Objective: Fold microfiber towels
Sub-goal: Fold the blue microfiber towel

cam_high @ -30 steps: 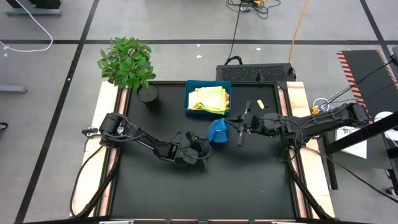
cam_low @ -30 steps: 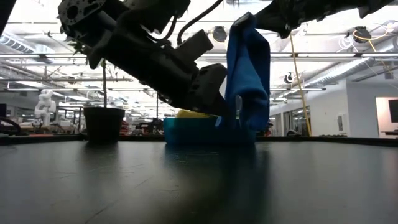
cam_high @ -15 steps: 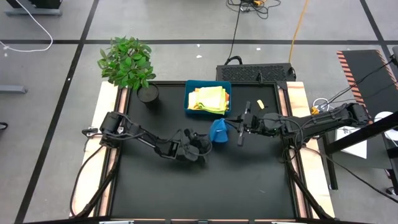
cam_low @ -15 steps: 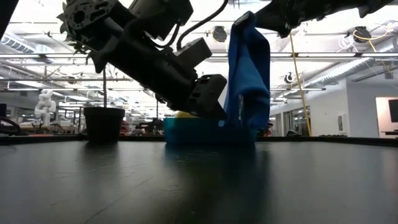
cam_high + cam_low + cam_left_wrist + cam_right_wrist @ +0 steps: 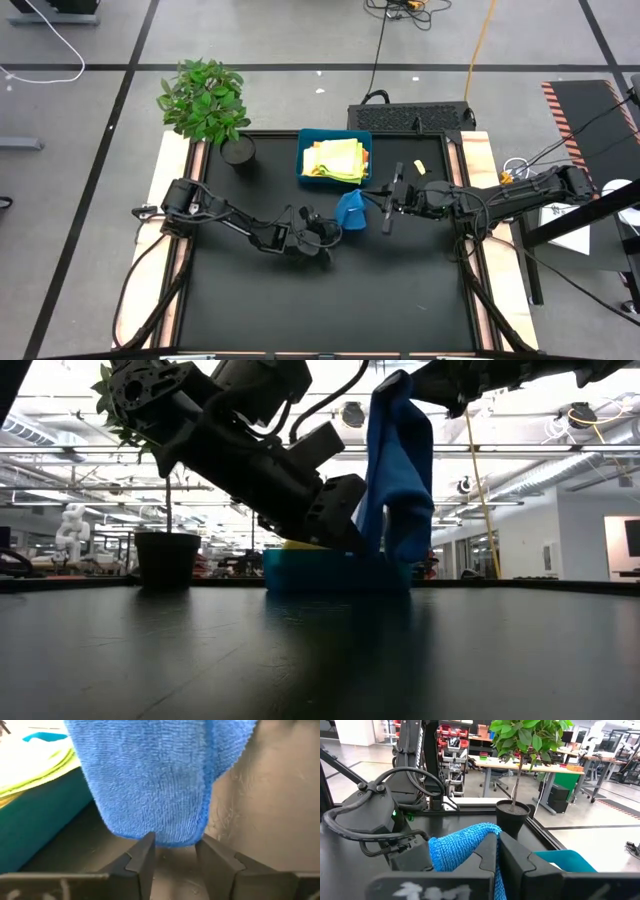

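Note:
A blue towel (image 5: 350, 208) hangs from my right gripper (image 5: 498, 852), which is shut on its top, above the mat in front of the teal tray (image 5: 303, 150). The towel (image 5: 400, 470) drops in two lobes, and its lower end (image 5: 405, 555) seems clear of the mat. My left gripper (image 5: 175, 851) comes slanting down from the table's left at that lower end. Its fingers stand apart, with the towel's bottom fold (image 5: 165, 837) right at their tips. Folded pale yellow and lime towels (image 5: 337, 160) lie in the tray. My right gripper pinches the blue towel's bunched top (image 5: 487, 832) between its two fingers, which point level from the table's right. The cloth hangs slack below them. My left gripper has the bottom fold at its fingertips (image 5: 142, 851); whether they touch it, I cannot tell.
A potted plant (image 5: 205, 100) stands at the mat's far left corner, its pot (image 5: 165, 558) left of the tray (image 5: 300, 572). A small yellow scrap (image 5: 418, 166) lies right of the tray. Bare black mat (image 5: 330, 300) stretches toward the near edge.
My left gripper has crept a little toward the hanging towel's lower end. The left lobe of the towel now sits against the gripper's tip, while the right gripper and the towel's top have stayed where they were.

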